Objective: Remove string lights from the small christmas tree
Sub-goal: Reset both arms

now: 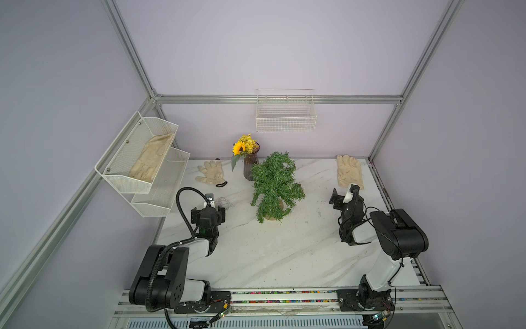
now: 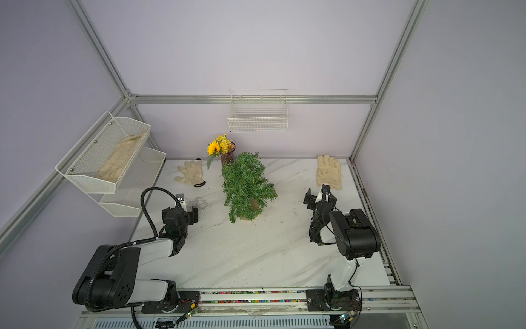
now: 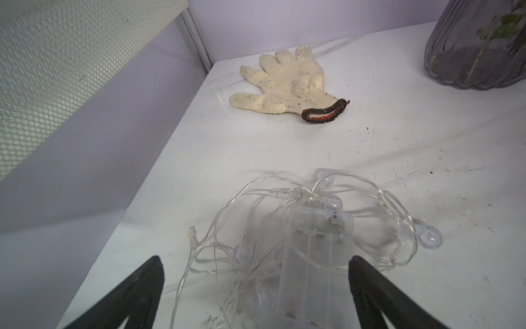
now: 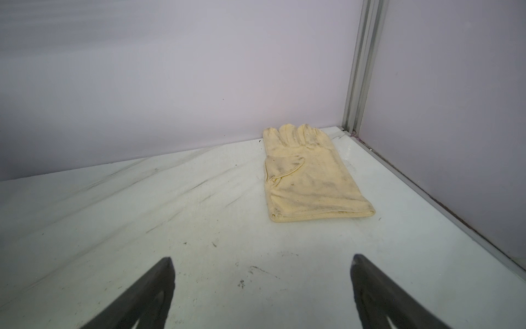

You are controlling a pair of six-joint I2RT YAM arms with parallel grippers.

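The string lights (image 3: 316,228) lie in a loose tangle on the white marble table, their clear plastic box among the wire and small translucent bulbs. In both top views this pile (image 1: 225,204) (image 2: 201,203) sits left of the small christmas tree (image 1: 274,182) (image 2: 246,182), apart from it. The tree stands bushy and green on a tan base (image 1: 277,210), with no strand visible on its branches. My left gripper (image 3: 254,259) hovers open over the near end of the pile, gripping nothing. My right gripper (image 4: 262,257) is open and empty above bare table, right of the tree.
A knit glove (image 3: 284,85) lies beyond the lights, and a dark vase (image 1: 250,168) of yellow flowers stands behind the tree. A cream glove (image 4: 310,182) lies in the back right corner. A mesh shelf (image 1: 136,159) holds another glove on the left wall. A wire basket (image 1: 285,119) hangs at the back.
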